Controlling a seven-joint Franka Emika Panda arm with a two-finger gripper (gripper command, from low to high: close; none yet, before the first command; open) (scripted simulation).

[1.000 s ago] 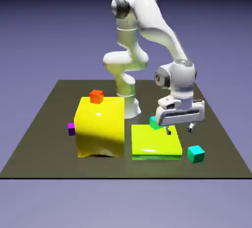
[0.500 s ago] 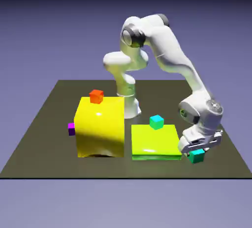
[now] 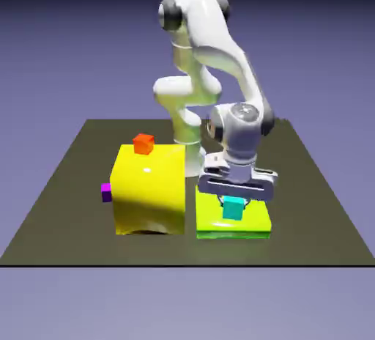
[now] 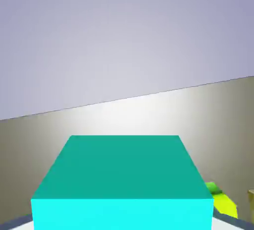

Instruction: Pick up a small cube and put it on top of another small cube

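A: Exterior view: where is the teal-green cube?
B: Under the gripper, over the low yellow block; the cyan cube seems hidden behind the gripper.
A: Hand view?
B: Teal top, cyan face below. Grip state: cannot tell.

The arm was glossy white with dark grey joint caps, its gripper light grey. The cube under it was teal-green; in the hand view it showed a teal top and a brighter cyan face. The tall block was strong yellow, the flat block yellow-green. An orange-red cube and a magenta cube stood out. The table was dull olive-brown, the backdrop plain blue-violet.
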